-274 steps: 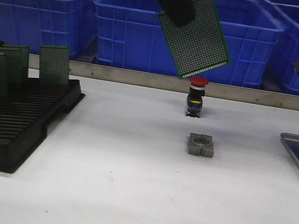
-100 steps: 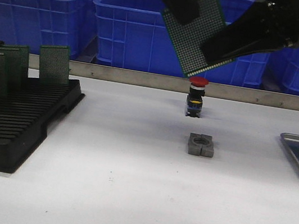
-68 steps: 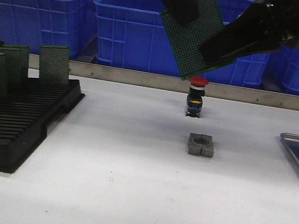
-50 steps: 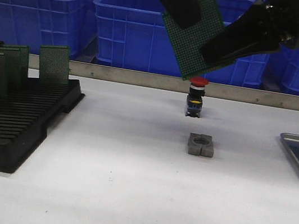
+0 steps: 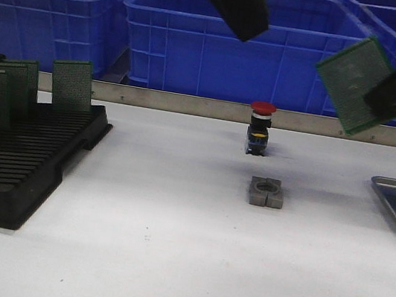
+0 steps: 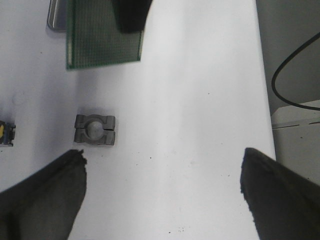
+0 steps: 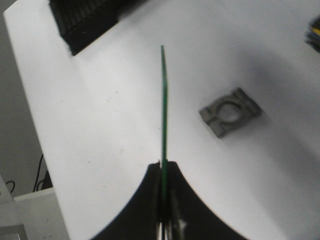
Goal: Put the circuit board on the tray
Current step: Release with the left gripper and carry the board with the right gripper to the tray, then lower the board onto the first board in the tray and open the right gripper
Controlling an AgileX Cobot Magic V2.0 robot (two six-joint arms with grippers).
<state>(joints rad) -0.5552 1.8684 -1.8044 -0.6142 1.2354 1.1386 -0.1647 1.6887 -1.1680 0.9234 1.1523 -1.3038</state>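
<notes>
1 circuit board (image 5: pixel 354 84) hangs tilted in the air, pinched by its edge in the right gripper (image 7: pixel 164 172), probably so it can be laid flat on the tray (image 5: pixel 394 196) below. Emptied, the left gripper (image 6: pixel 162 175) gapes wide.

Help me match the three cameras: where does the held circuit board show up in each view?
Front view: circuit board upper right, pinched by the right hand.
Left wrist view: flat green sheet beyond the grey block.
Right wrist view: edge-on green line.
Shared landmark: grey block.
</notes>
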